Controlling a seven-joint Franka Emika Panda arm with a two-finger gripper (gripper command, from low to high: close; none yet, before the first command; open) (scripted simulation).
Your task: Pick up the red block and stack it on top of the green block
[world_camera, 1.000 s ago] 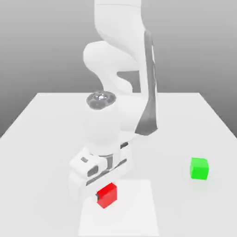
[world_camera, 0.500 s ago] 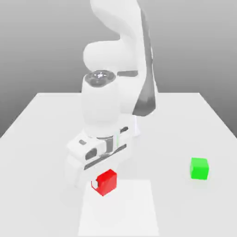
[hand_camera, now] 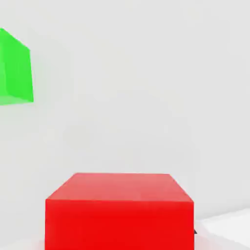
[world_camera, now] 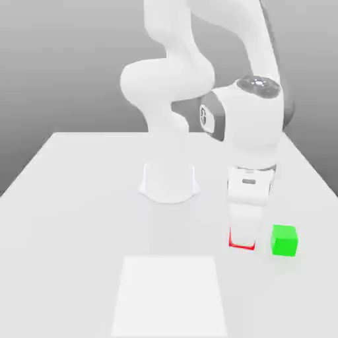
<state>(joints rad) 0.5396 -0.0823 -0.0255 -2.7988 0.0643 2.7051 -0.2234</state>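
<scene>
Red block (world_camera: pixel 241 247) now hangs near the green block (world_camera: pixel 284 240), carried across from above the white patch (world_camera: pixel 169 296). End effector (world_camera: pixel 242 239) clamped on it, block beneath the hand. Likely light, stiff; opposite side faces suit the grip. Hand points down, green block beside it, toward the exterior view's right.

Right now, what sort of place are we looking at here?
Probably a simulated robot test scene rather than a real room: a plain pale table under a bare grey backdrop, a white robot arm mounted on it, and simple red and green blocks.
</scene>
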